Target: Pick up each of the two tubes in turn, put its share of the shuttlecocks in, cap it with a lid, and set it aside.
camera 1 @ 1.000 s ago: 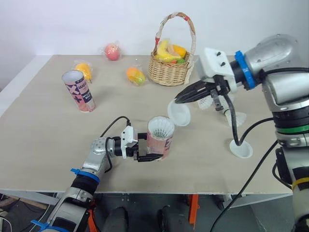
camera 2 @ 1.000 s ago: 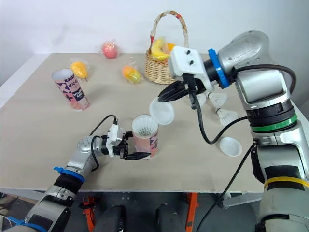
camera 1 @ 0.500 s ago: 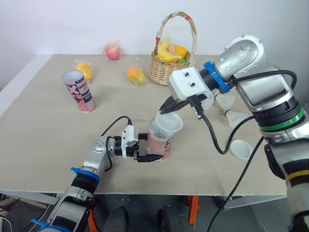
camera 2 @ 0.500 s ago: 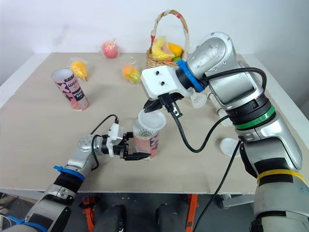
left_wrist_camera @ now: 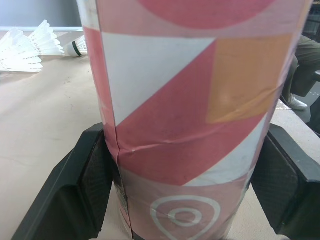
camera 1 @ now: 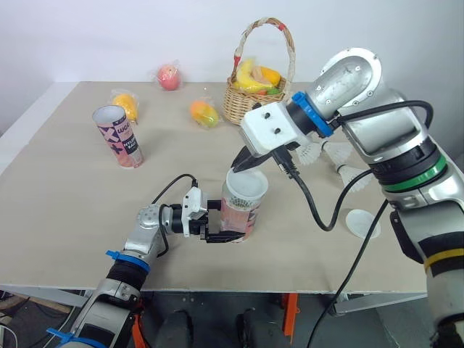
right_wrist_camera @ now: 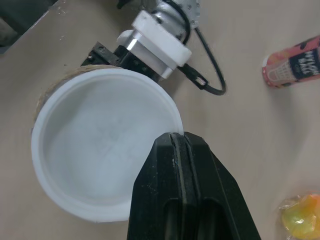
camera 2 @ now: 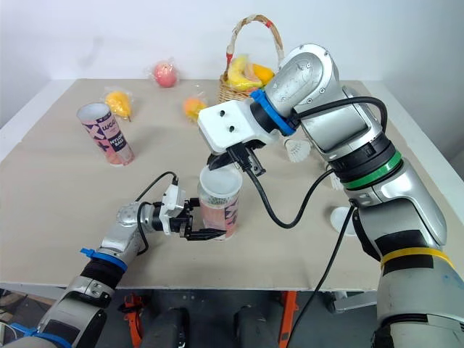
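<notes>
Two robot arms meet over a wide beige table (camera 1: 58,203), near the middle of its front edge. Capping the first tube appears to be the step in hand.

The right gripper (camera 1: 241,164) reaches down from above, its jaws pressed together and pinching the rim of a white round plastic lid (camera 1: 248,185). The left gripper (camera 1: 223,232) lies low over the table. Its jaws are clamped on either side of a pink patterned cardboard tube (camera 1: 238,215), which stands upright on the table.

The tube's wall carries pink, white and orange panels, a lengthwise seam, and a white ring emblem near the base. The lid is held just above the tube's mouth, slightly off-centre, and a sliver of brown tube rim shows past one side. The tube's contents include a white feather shuttlecock.

The next move likely calls for centring the lid and pressing it down evenly until it seats. The right jaws would then open while the left gripper steadies the tube.

A second pink tube (camera 1: 118,136) stands open toward the far left corner. A few white feather shuttlecocks (camera 1: 353,174) lie loose toward the right edge. A second white lid (camera 1: 362,223) lies nearer the front right corner.
</notes>
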### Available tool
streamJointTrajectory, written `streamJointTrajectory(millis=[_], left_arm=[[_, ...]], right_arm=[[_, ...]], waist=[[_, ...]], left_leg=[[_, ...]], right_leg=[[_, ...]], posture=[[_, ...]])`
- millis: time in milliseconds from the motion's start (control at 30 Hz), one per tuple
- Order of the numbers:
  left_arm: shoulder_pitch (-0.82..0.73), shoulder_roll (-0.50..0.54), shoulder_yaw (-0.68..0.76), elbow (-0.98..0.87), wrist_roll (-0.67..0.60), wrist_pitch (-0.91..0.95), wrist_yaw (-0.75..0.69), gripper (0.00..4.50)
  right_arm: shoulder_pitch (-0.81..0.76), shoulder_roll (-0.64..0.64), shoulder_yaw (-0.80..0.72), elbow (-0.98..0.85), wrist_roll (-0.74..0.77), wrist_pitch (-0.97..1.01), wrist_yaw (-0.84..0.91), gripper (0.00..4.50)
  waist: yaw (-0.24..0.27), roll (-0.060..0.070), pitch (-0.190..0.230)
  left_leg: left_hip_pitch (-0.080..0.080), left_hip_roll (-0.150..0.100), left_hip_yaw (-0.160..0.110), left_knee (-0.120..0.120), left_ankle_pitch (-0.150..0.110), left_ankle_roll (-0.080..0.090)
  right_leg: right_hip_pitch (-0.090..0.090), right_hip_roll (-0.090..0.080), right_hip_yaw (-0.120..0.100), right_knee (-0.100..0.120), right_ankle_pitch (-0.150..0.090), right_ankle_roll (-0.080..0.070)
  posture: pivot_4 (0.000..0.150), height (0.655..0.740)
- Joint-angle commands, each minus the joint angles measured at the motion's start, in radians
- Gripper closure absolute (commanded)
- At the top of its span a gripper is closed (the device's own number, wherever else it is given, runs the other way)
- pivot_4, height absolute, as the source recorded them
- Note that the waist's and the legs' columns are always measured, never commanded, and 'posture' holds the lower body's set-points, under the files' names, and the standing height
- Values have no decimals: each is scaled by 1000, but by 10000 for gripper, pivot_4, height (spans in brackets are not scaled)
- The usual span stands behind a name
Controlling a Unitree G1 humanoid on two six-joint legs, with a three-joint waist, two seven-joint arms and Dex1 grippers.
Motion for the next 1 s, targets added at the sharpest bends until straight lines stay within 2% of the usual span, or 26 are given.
streamJointTrajectory(millis=[33,367,667,1000], left_arm=[[14,17,-14,54,40,16,0,8894],[17,17,-8,58,40,16,1,8894],[20,21,-4,56,39,17,5,8894],[29,26,-1,42,35,25,9,8894]], right_arm=[[-38,4,-8,-24,20,-8,41,44098],[-55,31,-15,-29,33,7,41,44098],[-15,-45,82,-45,3,-85,41,44098],[-4,-23,104,-11,-36,-188,41,44098]], waist=[[0,0,0],[0,0,0],[0,0,0],[0,0,0]], left_leg=[[0,0,0,0,0,0],[0,0,0,0,0,0],[0,0,0,0,0,0],[0,0,0,-1,-1,0]], right_leg=[[0,0,0,0,0,0],[0,0,0,0,0,0],[0,0,0,0,0,-1],[0,0,-1,0,-1,-1]], posture=[[1500,7400],[1500,7400],[1500,7400],[1500,7400]])
